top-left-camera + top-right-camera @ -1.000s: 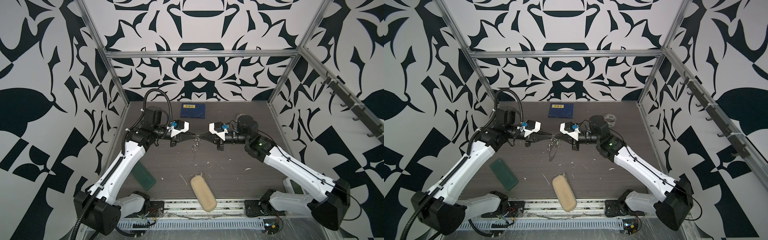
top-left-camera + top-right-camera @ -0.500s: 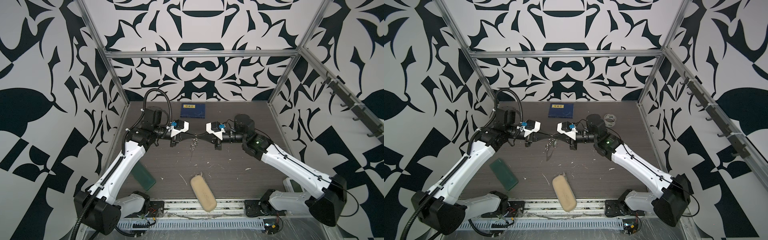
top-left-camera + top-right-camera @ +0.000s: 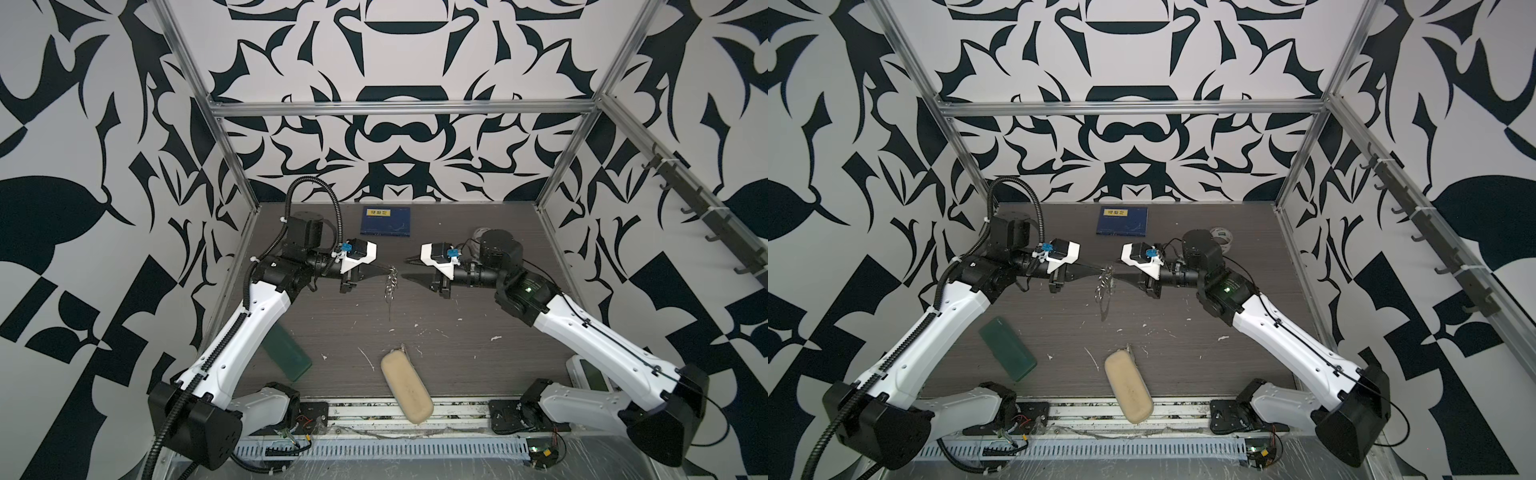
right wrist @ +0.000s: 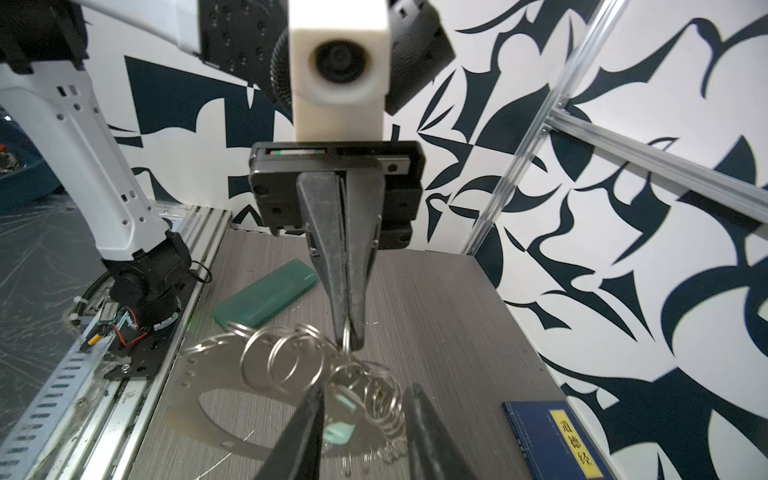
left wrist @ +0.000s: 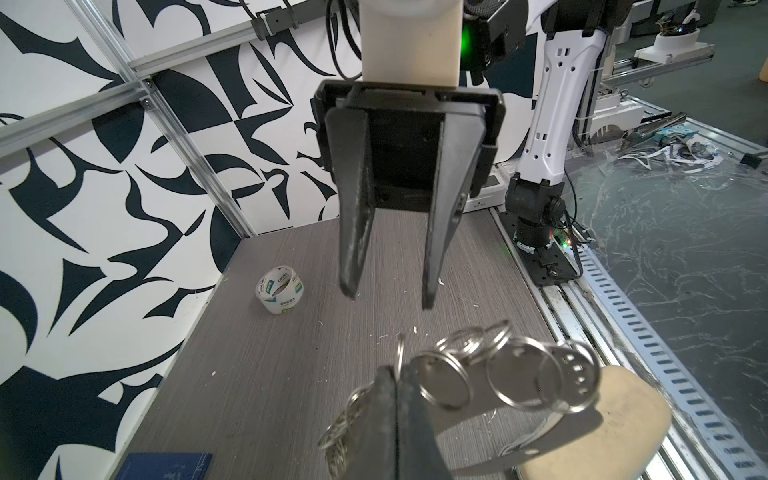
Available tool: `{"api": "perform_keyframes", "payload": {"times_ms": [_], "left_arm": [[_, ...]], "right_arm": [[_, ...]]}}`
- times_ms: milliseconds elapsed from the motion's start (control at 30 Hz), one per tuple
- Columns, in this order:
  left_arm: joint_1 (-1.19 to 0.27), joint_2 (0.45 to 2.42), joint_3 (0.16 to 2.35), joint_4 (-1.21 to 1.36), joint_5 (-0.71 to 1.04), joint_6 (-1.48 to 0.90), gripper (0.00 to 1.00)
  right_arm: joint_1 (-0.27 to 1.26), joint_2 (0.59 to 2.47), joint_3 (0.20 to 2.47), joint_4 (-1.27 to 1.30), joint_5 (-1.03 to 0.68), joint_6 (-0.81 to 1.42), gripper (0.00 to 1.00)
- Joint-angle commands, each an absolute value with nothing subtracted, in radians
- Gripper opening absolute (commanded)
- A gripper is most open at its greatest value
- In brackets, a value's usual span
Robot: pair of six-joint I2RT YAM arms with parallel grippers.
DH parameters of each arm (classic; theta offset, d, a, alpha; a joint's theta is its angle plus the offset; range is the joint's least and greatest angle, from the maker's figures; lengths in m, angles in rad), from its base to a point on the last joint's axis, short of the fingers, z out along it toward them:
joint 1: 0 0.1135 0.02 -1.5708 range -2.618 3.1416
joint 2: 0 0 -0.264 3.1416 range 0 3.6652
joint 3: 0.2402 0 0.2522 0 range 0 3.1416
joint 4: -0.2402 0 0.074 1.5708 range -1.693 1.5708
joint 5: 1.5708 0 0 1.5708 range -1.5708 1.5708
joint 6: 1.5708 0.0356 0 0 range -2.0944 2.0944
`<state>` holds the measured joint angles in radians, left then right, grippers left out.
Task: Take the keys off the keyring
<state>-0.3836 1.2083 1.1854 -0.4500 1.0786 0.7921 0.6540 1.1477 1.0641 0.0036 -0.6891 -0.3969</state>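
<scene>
Left gripper (image 3: 384,271): still clamped on keyring (image 3: 390,284), which dangles over the tabletop (image 3: 457,365) middle.
Right gripper (image 3: 404,269): jaws now parted, rings released, just beside them; pinched them earlier.

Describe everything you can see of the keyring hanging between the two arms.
The keyring is a silvery metal bunch: many thin wire split rings linked in a chain, plus a flat, thin loop pierced with small holes. It dangles over the dark table, pinched by one ring at the tips of the shut left tool. The open right tool faces it without touching it. Its lowest end does not reach the table.
</scene>
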Motion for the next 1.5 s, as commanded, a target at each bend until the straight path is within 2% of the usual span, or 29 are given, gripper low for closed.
{"api": "perform_keyframes", "payload": {"times_ms": [0,267,867,1167,1467], "left_arm": [[-0.378,1.197,1.207,-0.43,1.126,0.77,0.0],[-0.377,1.203,1.211,-0.405,1.137,0.742,0.0],[-0.378,1.203,1.212,-0.385,1.144,0.713,0.0],[-0.378,1.195,1.209,-0.387,1.137,0.711,0.0],[-0.377,1.193,1.208,-0.387,1.135,0.709,0.0]], "right_arm": [[0.645,1.123,1.054,0.004,-0.657,-0.398,0.37],[0.667,1.127,0.975,0.149,-0.646,-0.309,0.42],[0.761,1.166,0.942,0.304,-0.558,-0.302,0.42],[0.767,1.182,0.961,0.287,-0.521,-0.332,0.29],[0.771,1.183,0.977,0.265,-0.526,-0.35,0.22]]}}
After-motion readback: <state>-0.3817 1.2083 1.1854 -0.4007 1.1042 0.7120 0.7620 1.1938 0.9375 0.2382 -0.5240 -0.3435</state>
